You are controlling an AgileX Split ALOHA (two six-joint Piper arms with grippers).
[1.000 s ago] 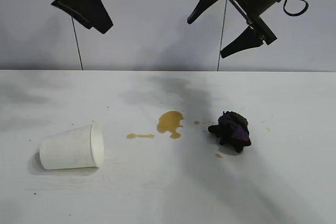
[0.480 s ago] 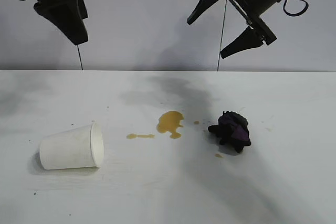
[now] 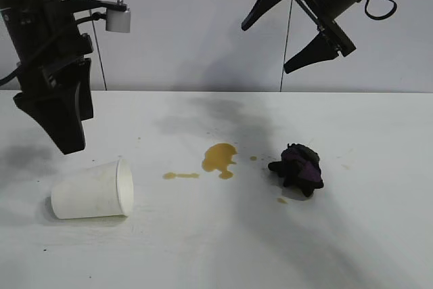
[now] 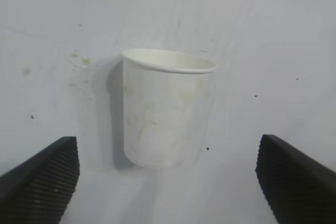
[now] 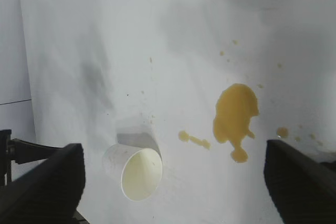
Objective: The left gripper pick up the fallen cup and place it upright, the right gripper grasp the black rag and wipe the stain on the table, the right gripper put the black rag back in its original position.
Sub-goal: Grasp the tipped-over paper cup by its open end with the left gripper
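Left gripper (image 3: 64,133), jaws spread, poised above the fallen cup (image 3: 91,191); stain (image 3: 219,158) and black rag (image 3: 298,169) apparently unobstructed; right gripper (image 3: 291,32) open aloft.

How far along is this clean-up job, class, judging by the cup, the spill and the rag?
Nothing is finished. The cup lies on its side. In hand: the open left gripper hangs just above it. Left: standing the cup up, then wiping the stain; the rag lies untouched, the right gripper open high above.

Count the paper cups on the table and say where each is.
1. The cup lies on its side on the table, left of the stain, below the open left gripper. None seems hidden.
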